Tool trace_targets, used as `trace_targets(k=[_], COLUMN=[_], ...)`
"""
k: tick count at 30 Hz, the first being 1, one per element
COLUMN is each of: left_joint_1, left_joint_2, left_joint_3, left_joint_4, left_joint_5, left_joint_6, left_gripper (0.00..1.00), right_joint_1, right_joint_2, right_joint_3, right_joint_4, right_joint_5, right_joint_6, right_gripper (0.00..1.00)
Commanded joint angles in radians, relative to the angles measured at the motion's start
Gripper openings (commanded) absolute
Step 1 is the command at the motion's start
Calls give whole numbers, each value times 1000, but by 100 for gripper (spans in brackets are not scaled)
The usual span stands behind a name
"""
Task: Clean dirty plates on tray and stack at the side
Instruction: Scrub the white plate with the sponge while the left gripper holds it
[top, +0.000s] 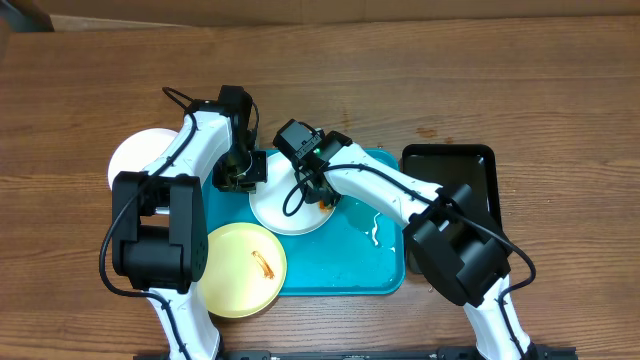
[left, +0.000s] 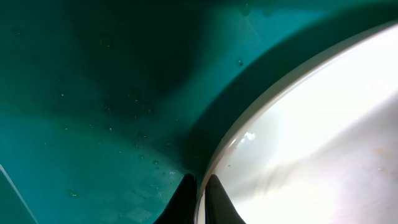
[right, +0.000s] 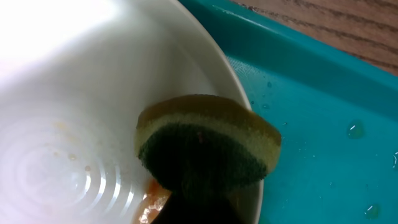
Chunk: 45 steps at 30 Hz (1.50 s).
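left gripper (left: 199, 190) pinches round white plate (left: 311, 124) by rim | right gripper (right: 193, 208) clenches yellow-green sponge (right: 205, 140) | risk: scrubbing pressure could slip rim free

The left gripper (top: 240, 180) meets the rim of a white plate (top: 285, 215) on the turquoise tray (top: 360, 270), with the right gripper (top: 318, 195) above it. A yellow plate (top: 245, 270) overhangs the tray's corner, and a black tray (top: 450, 165) lies to the right.
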Motion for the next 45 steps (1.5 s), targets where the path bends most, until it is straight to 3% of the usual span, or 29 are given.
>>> trace_targets(k=[1, 10, 45], left_joint_1=[18, 18, 19], left_joint_2=[11, 11, 11], left_joint_3=[-4, -4, -4], left_joint_4=[15, 15, 18], left_joint_5=[-78, -77, -70], left_joint_6=[-37, -37, -37], left_gripper=[4, 4, 4], right_joint_1=[-4, -4, 7], right_joint_2=[43, 43, 56], right_joint_3=[-16, -16, -56], right_joint_4=[-20, -26, 18], right_joint_5=[-23, -210, -359], right_joint_6=[18, 70, 193], right_gripper=[4, 4, 4])
